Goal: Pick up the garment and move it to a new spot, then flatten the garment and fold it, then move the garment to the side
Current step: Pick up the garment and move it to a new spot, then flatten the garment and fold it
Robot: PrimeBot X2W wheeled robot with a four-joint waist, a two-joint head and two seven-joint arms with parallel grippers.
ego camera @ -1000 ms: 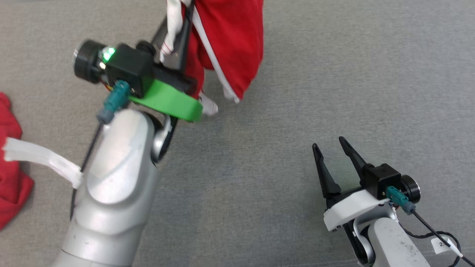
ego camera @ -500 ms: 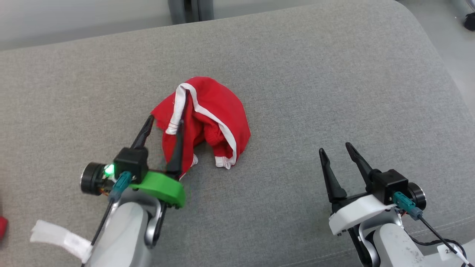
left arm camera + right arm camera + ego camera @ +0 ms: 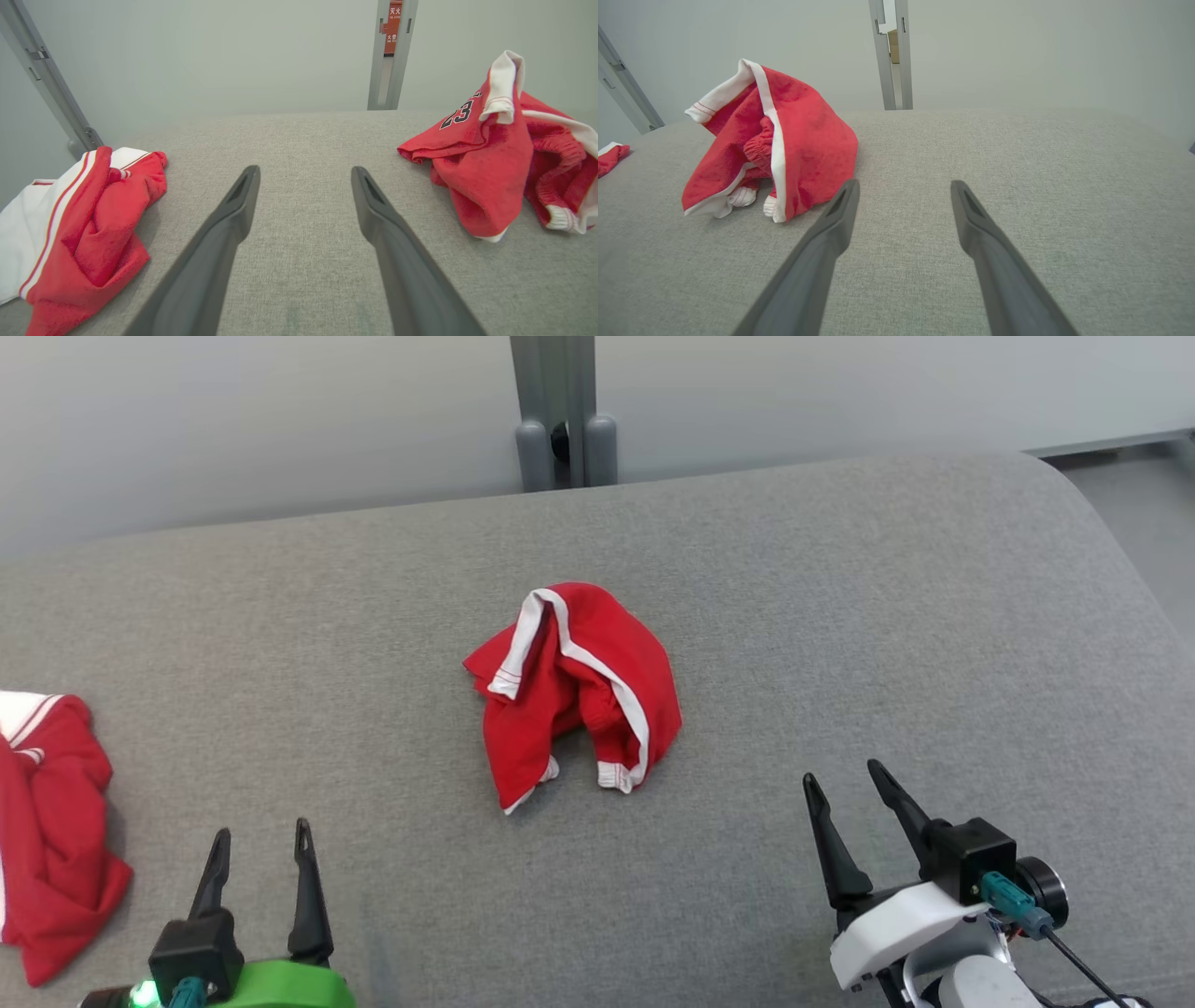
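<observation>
1. Red garment [image 3: 574, 691] with white trim lies crumpled in a heap near the middle of the head view, on the grey cushion [image 3: 840, 616], free of both grippers
2. Your left gripper [image 3: 261, 831] is at the lower left of the head view; its two fingers are spread apart and hold nothing, and it is well apart from the garment
3. Your right gripper [image 3: 842, 773] is at the lower right, its fingers also spread, with only grey fabric between them; the garment is near it, up and to the left
4. In the left wrist view you see the garment at the right side of the frame, with the black digits 23 on it
5. A second red and white cloth [image 3: 47, 821] lies at the left edge of the head view, near the left gripper but not touching it
6. A grey post [image 3: 560, 411] stands at the top centre, behind the cushion
</observation>
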